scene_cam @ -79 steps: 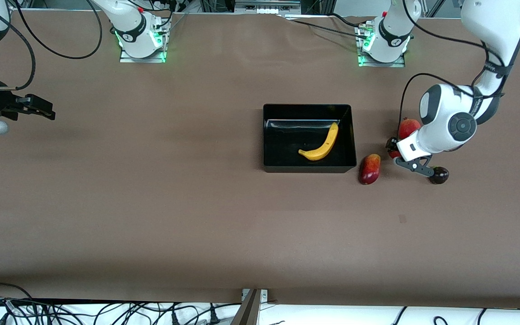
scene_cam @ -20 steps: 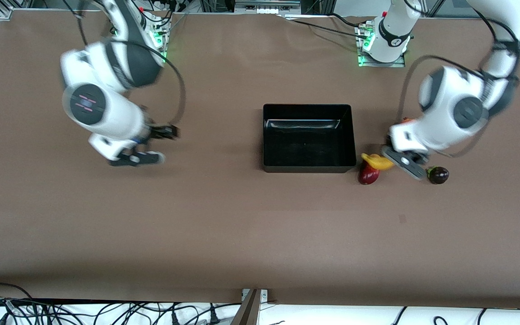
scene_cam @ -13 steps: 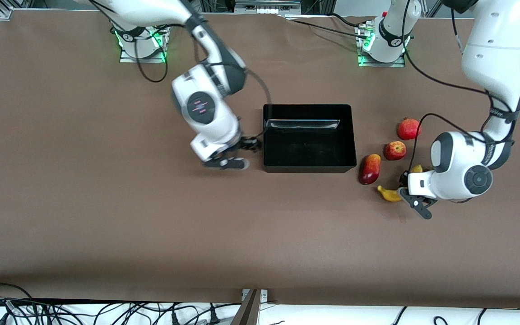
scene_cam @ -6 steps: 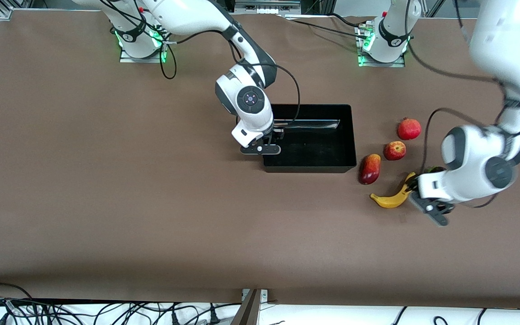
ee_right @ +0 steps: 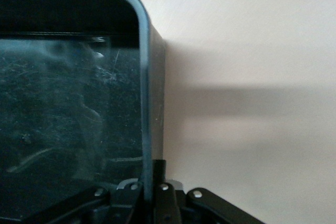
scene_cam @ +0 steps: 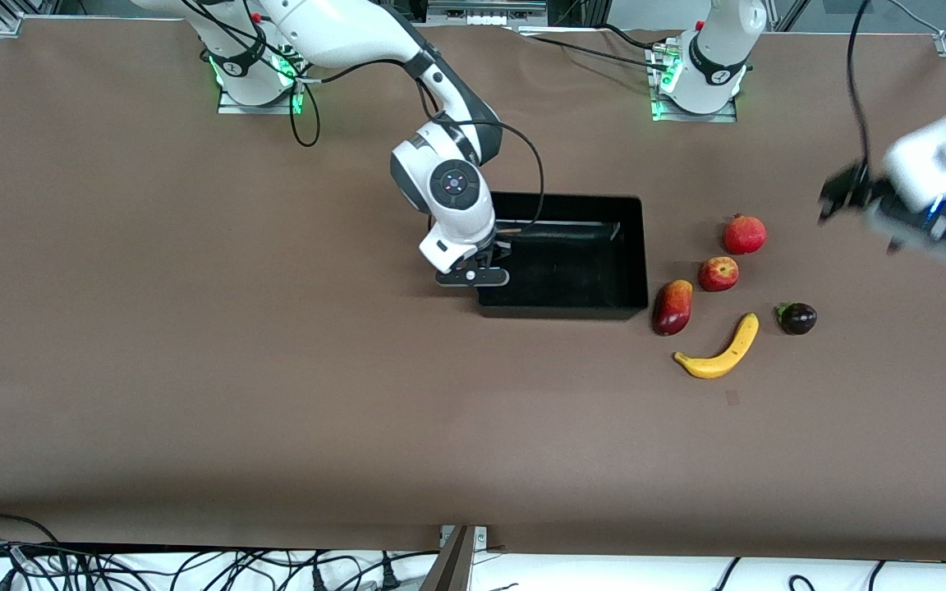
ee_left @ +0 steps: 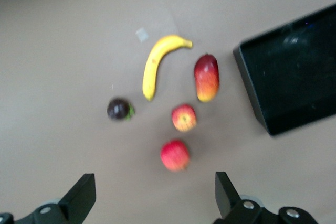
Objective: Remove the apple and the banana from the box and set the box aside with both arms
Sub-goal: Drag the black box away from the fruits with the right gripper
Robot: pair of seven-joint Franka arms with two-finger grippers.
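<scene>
Now the right end effector [scene_cam: 483,264] is clenched on the wall of the black box [scene_cam: 633,246] at its end toward the right arm. The left end effector [ee_left: 152,195] is released, up in the air over the left arm's end of the bench [scene_cam: 194,369]. Banana [scene_cam: 719,350] lies on the bench, nearer to the front camera than the apple [scene_cam: 718,273], mango [scene_cam: 672,306] and pomegranate [scene_cam: 745,234]. A dark small fruit [scene_cam: 797,318] lies just beside the banana.
</scene>
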